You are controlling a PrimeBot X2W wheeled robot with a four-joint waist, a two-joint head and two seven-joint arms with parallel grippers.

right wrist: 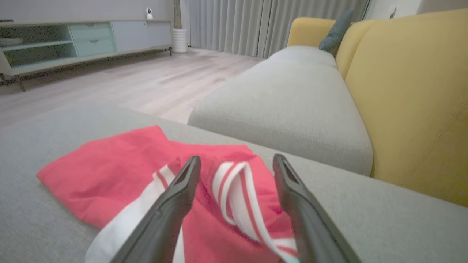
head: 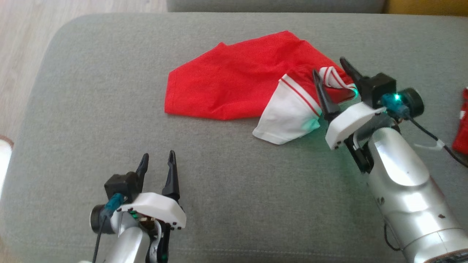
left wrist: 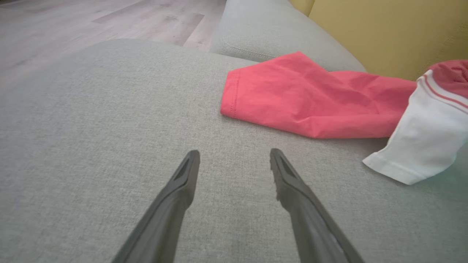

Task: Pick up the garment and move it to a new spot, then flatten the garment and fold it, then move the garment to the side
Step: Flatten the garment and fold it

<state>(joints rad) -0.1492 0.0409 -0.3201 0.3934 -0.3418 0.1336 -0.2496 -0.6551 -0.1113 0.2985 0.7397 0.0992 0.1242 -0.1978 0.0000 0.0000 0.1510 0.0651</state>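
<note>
Currently my right end effector [head: 328, 65] gapes wide around the striped collar [right wrist: 234, 190] of the shirt [head: 234, 87]; my left end effector [head: 158, 153], also wide, grips nothing.

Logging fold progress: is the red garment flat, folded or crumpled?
Crumpled: the garment lies bunched on the cushion, white sleeve flopped out, striped collar twisted.

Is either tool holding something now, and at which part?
Nothing is held. The right tool is open astride the striped collar of the garment; the left tool is open, apart from it.
</note>
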